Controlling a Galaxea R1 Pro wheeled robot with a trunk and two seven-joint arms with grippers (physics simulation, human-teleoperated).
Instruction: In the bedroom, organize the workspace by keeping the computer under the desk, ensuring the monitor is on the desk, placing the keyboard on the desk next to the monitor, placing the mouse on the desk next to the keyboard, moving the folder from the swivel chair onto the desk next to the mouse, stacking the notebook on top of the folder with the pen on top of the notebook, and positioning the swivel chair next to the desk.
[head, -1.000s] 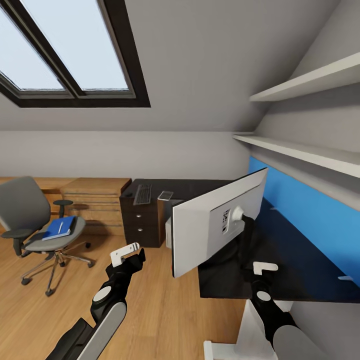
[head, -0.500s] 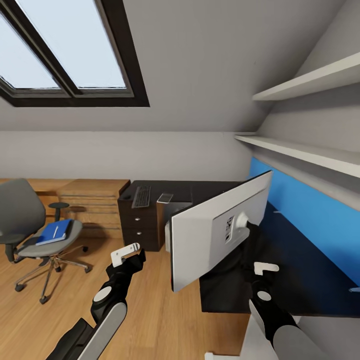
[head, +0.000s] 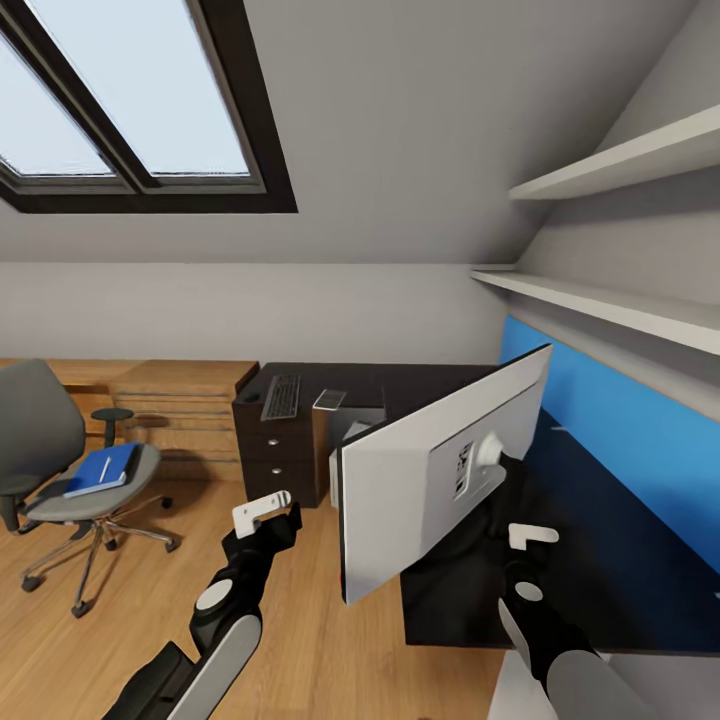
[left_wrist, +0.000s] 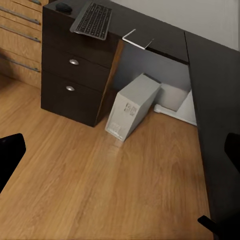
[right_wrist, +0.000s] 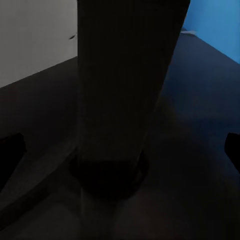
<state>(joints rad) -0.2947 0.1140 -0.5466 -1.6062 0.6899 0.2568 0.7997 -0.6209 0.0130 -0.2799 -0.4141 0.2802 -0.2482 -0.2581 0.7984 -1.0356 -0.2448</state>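
Observation:
The monitor (head: 440, 470) stands on the black desk (head: 610, 540) with its white back towards me. Its black stand (right_wrist: 120, 100) rises between the wide-apart fingers of my open right gripper (head: 530, 535). Over the wood floor my left gripper (head: 265, 510) hangs open and empty. On the desk's far wing lie the keyboard (head: 283, 396), the mouse (left_wrist: 63, 7) and the notebook (head: 330, 399). The computer (left_wrist: 132, 111) stands tilted on the floor under the desk. At the left, the swivel chair (head: 40, 430) carries the blue folder (head: 100, 468), with the pen (head: 105, 465) on top of it.
Dark drawers with silver knobs (left_wrist: 74, 62) sit under the keyboard end of the desk. A light wood cabinet (head: 180, 400) stands behind the chair. White shelves (head: 620, 300) and a blue panel (head: 640, 420) line the right wall. A skylight (head: 130, 110) is overhead.
The whole view has slid, so the chair and drawers now sit further left in the picture. The monitor's back has turned slightly. My left gripper sits a little lower and further right in view.

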